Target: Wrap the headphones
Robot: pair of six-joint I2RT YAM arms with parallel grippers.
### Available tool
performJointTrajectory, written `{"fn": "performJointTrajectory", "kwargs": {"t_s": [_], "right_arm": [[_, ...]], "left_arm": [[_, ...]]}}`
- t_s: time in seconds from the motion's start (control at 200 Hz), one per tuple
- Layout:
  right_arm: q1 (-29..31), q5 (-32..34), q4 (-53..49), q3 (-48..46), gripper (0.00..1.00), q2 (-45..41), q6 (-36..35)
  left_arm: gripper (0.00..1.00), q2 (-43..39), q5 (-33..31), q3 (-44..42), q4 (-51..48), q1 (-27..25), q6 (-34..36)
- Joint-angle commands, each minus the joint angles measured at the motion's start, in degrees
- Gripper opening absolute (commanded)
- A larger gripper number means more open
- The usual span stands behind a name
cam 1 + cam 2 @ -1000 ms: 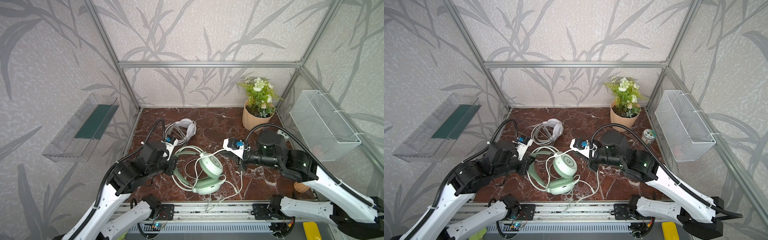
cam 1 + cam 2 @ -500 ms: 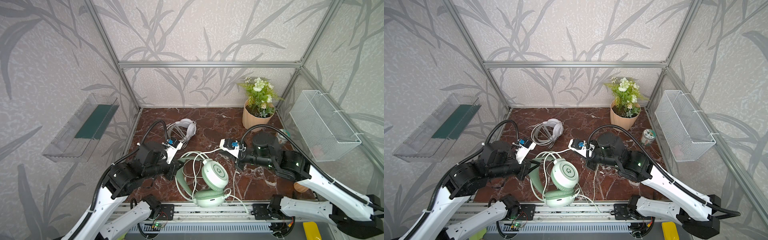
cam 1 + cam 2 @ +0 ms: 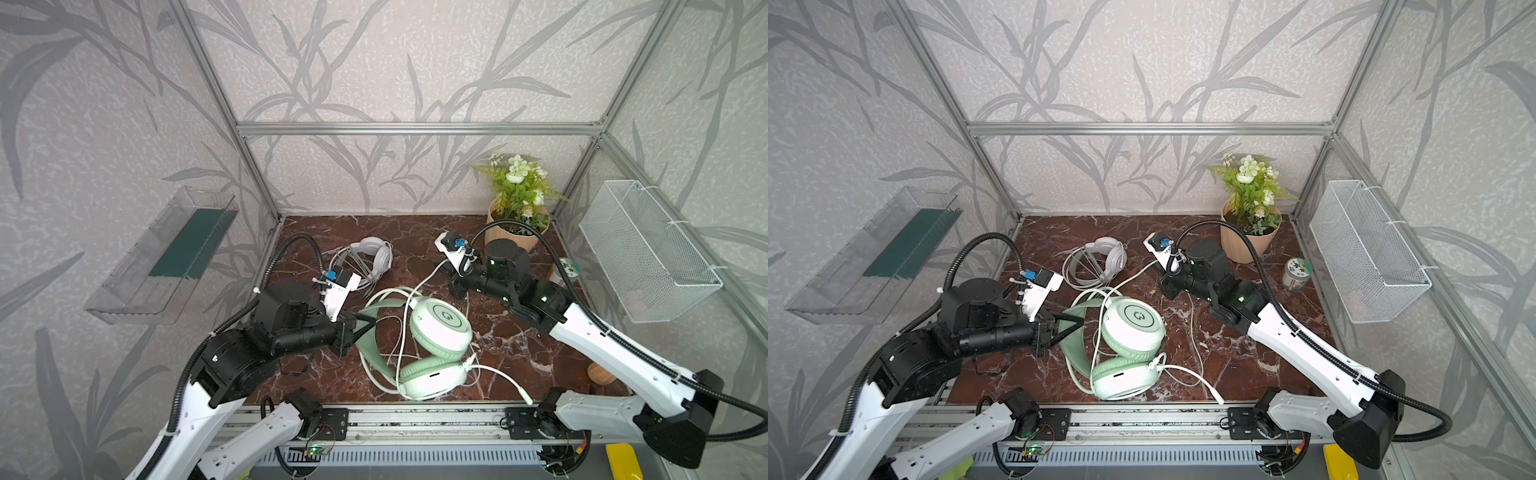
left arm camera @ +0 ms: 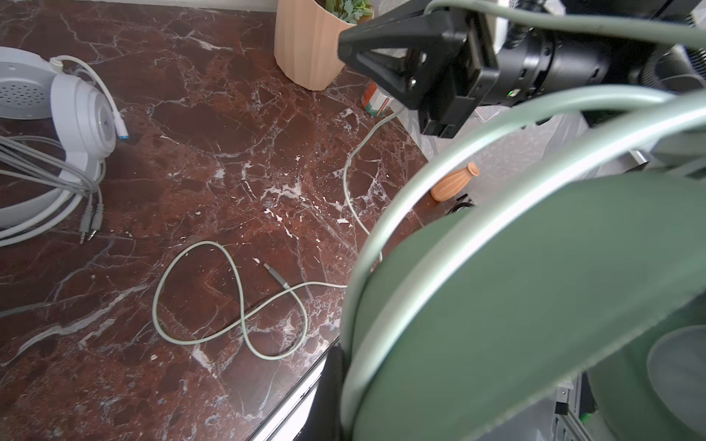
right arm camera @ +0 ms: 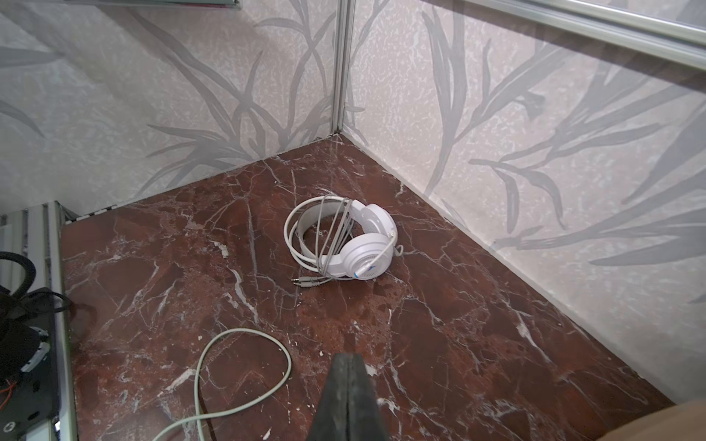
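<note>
While clenched on the band of the mint headset [image 3: 440, 332] near the front edge, grips with the left claw [image 3: 365, 323], cups stacked, cable [image 3: 498, 372] straying loose across the marble [image 3: 415, 232]. Farther in, shows the right claw [image 5: 347, 361] pinched shut, fingers flush together, near that cable. Farthest, toward the back-left corner, finds the white headset [image 3: 370, 257] lying flat, cord [image 5: 332, 236] wound across its band.
</note>
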Motion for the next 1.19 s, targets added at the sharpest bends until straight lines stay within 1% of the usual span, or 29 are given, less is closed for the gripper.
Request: {"fn": "performJointTrajectory", "kwargs": {"t_s": [0.0, 0.2, 0.345, 0.435, 0.56, 0.67, 0.78, 0.86, 0.905, 1.045, 1.189], "right_arm": [[-1.0, -1.1, 4.9, -3.5, 0.00, 1.6, 6.3], [-1.0, -6.8, 12.5, -9.0, 0.00, 3.1, 12.8], [-1.0, -10.5, 17.7, -13.3, 0.16, 2.4, 15.5], [-1.0, -10.3, 19.6, -15.7, 0.25, 1.6, 17.2], [-1.0, -10.6, 26.6, -20.4, 0.42, 2.3, 21.0], [-0.9, -11.8, 29.0, -21.7, 0.50, 4.6, 22.4], [-0.9, -11.1, 32.2, -24.0, 0.54, 5.4, 22.7], [-0.9, -10.8, 33.3, -25.8, 0.56, 5.6, 22.9], [-0.9, -10.6, 33.4, -26.7, 0.56, 5.7, 23.1], [-0.8, -9.6, 34.1, -30.6, 0.57, 5.0, 24.3], [0.1, -9.2, 32.7, -33.8, 0.60, 2.8, 25.3]], "left_arm": [[0.00, -2.3, 6.2, 4.2, 11.6, -0.3, -6.4], [0.00, -0.8, 3.6, 5.2, 17.3, -0.3, -12.7], [0.00, -0.3, 1.1, 5.7, 19.1, -0.3, -15.5], [0.00, -0.8, -3.4, 5.9, 18.9, -0.2, -17.6], [0.00, -0.7, -7.3, 6.2, 18.5, -0.2, -20.0], [0.00, 0.7, -9.2, 7.7, 16.0, -0.2, -21.3], [0.00, 2.4, -11.1, 9.9, 12.1, -0.2, -22.0], [0.00, 3.3, -14.5, 12.1, 8.8, -0.2, -21.0], [0.00, 3.5, -16.6, 12.9, 7.3, -0.1, -20.7], [0.00, 5.3, -20.5, 14.9, 3.9, 0.4, -19.6], [0.00, 7.3, -22.0, 16.4, 2.3, 1.4, -19.0]]}}
